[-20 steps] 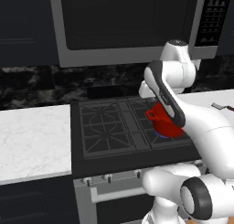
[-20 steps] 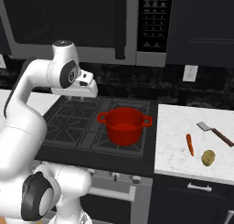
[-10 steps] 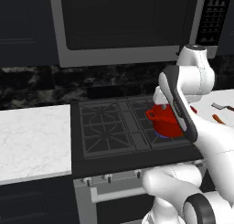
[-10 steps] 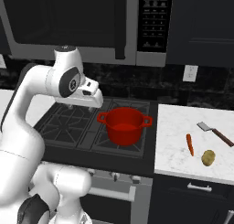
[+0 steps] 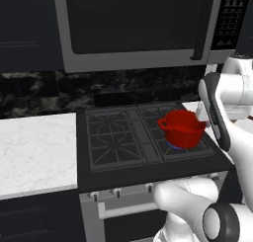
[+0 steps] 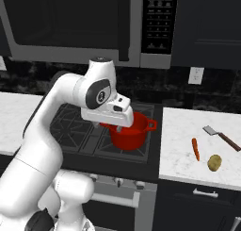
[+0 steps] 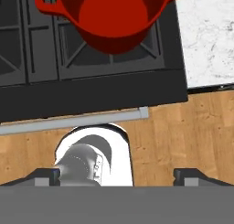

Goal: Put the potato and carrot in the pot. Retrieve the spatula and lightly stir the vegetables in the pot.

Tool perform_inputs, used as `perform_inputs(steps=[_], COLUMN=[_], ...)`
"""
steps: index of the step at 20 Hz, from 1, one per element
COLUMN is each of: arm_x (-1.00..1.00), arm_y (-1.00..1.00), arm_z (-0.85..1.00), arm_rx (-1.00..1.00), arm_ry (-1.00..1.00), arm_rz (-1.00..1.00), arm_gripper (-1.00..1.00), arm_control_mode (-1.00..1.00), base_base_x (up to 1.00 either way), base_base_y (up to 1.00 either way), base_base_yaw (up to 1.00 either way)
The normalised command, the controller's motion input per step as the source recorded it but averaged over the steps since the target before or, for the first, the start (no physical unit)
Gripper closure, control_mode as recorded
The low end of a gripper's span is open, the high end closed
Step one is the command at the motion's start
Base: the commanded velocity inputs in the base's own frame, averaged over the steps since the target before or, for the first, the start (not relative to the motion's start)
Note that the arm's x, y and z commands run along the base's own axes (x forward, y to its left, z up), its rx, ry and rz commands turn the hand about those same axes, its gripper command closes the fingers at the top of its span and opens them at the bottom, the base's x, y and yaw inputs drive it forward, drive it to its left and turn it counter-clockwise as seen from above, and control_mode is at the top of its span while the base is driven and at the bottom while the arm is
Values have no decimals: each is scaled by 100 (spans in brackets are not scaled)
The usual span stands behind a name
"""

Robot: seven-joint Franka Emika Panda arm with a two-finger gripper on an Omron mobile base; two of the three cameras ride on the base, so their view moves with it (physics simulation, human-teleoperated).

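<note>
While pot sits empty on stove: ready to receive
Gripper: jaws wide, empty
Carrot, potato: right of pot, on counter, awaiting pickup

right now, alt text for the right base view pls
A white robot arm bends over a black stove, partly hiding a red pot on a burner. On the white counter to its right lie a carrot, a potato and a spatula.
</note>
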Motion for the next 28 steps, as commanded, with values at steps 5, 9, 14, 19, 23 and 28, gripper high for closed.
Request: perform_inputs(steps=[5, 9, 14, 19, 23, 28], arm_x=[-14, 4, 16, 27, 29, 18], arm_y=[-100, -95, -92, -94, -68, -43], arm_z=[-41, -38, -30, -34, -29, -21], arm_rx=[0, 0, 0, 0, 0, 0], arm_ry=[10, 15, 19, 17, 5, -7], arm_rz=[-2, 0, 0, 0, 0, 0], arm_gripper=[-100, -100, -100, -100, -100, -100], arm_control_mode=[-100, -100, -100, -100, -100, -100], base_base_x=[0, 0, 0, 0, 0, 0], base_base_y=[0, 0, 0, 0, 0, 0], base_base_yaw=[0, 0, 0, 0, 0, 0])
